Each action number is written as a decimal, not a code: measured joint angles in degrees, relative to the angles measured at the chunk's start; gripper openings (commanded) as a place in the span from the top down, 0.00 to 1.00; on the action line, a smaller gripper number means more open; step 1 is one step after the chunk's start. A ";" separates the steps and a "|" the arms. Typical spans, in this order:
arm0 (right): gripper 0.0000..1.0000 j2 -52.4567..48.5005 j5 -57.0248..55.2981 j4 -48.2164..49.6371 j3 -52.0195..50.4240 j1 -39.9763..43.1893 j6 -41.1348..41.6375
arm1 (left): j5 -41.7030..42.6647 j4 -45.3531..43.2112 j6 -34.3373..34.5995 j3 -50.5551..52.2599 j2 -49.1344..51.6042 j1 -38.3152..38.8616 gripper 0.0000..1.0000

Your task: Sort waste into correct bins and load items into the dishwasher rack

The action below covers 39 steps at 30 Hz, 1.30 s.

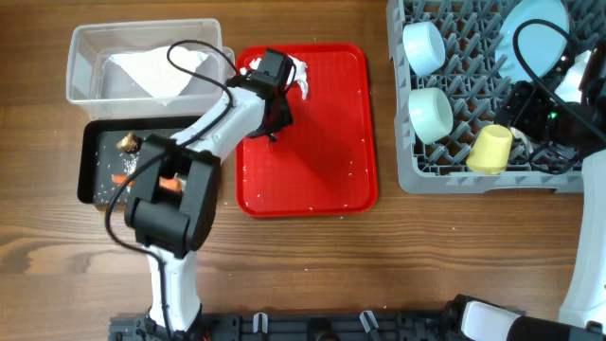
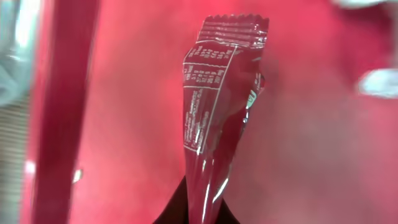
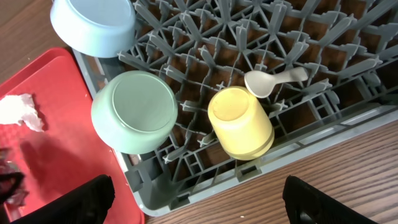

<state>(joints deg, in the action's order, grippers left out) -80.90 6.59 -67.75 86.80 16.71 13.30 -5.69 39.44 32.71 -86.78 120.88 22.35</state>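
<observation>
Our left tool [image 2: 196,213] is pressed together on the bottom end of a dark red wrapper [image 2: 217,106], which stands up from the jaws over the red tray [image 1: 322,161], near its 11 o'clock corner. The pinch catches only a narrow strip of slick, glossy foil, so we judge that a fast swing could let it slide out and drop onto the table short of a bin. The free end is long and floppy; it could brush the tray rim, or catch the wall of the clear tub [image 1: 85,57] at 10 o'clock from the tray, and be pulled loose. Choosing wrongly is another risk, since the black tub [image 1: 95,161] at 9 o'clock holds food scraps, while the clear one holds paper. A crumpled napkin [image 1: 299,78] lies close by at the tray's 12 o'clock edge, and a low pass could drag it along. Our right tool [image 3: 199,202] hangs spread wide and empty over the dishwasher rack [image 3: 348,37] at 3 o'clock, just beside the yellow cup [image 3: 239,121]; a careless descent there could knock the cup over.
</observation>
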 measured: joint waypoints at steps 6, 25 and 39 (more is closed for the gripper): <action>0.09 0.00 0.02 0.26 0.00 0.00 -0.17 | -4.46 -5.66 -7.23 -6.23 -18.82 -2.73 0.96; 0.09 0.00 0.02 0.61 0.00 0.00 0.28 | -0.90 -26.16 -18.25 -8.46 -2.05 -6.19 0.00; 0.10 0.00 0.02 0.59 0.00 0.00 0.28 | -0.17 -31.08 -20.15 -9.22 13.99 -0.57 0.93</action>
<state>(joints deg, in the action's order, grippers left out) -80.90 6.61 -67.16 86.80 16.71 13.58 -5.87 8.36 12.56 -96.01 134.87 21.78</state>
